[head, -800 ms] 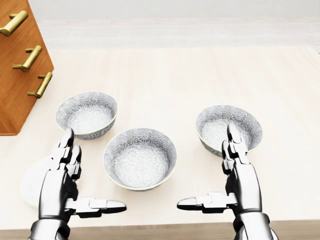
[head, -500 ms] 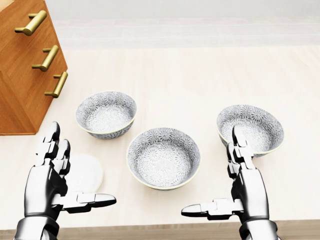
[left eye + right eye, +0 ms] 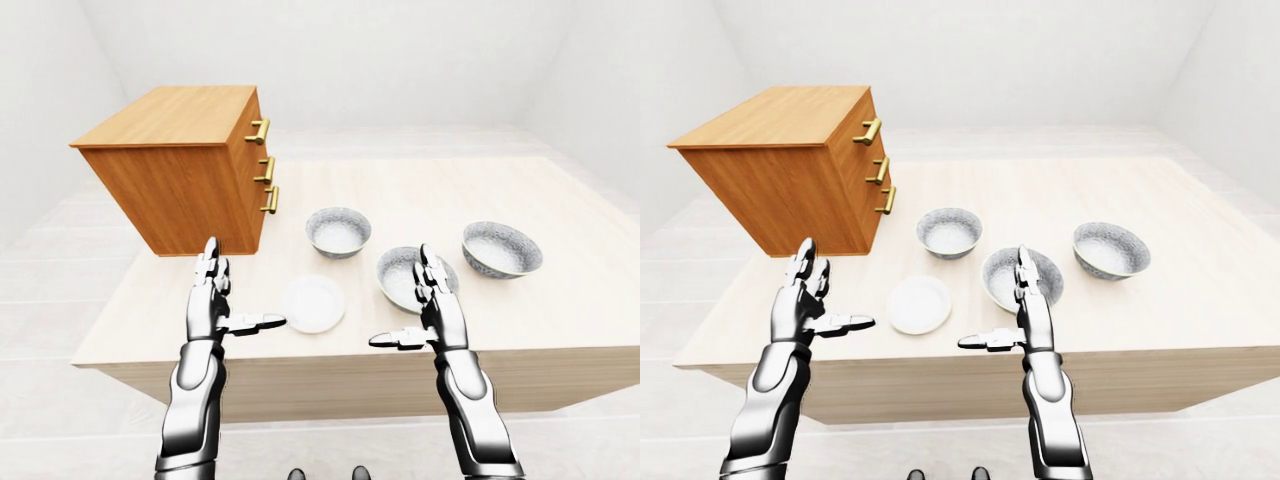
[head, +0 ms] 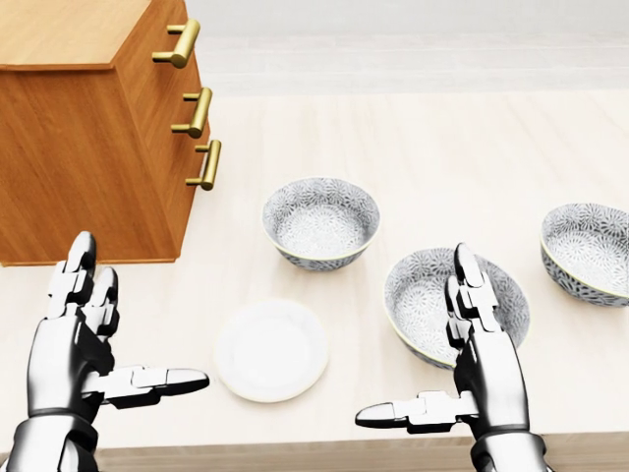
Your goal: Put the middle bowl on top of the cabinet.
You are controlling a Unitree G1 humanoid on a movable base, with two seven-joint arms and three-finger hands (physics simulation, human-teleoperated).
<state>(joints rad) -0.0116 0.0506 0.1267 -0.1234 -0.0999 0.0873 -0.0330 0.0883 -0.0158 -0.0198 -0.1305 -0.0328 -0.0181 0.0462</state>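
Observation:
Three grey patterned bowls stand in a row on the pale wooden table [image 4: 442,138]. The middle bowl [image 4: 418,293] lies at the lower right of the head view, and my right hand [image 4: 413,339] stands open just below it, its upright fingers [image 4: 470,295] covering part of the rim. The left bowl [image 4: 320,222] sits near the centre and the right bowl [image 4: 590,254] at the right edge. A wooden cabinet [image 4: 88,128] with brass handles fills the upper left; its flat top [image 3: 170,112] is bare. My left hand [image 4: 142,317] is open at the lower left, holding nothing.
A small white plate [image 4: 270,349] lies flat between my two hands, below the left bowl. The table's near edge [image 4: 295,454] runs along the bottom of the head view. White floor and walls surround the table.
The whole picture has shifted right, so the camera has moved left. More of the cabinet shows, and the white plate is uncovered. Both hands stay open in the same pose.

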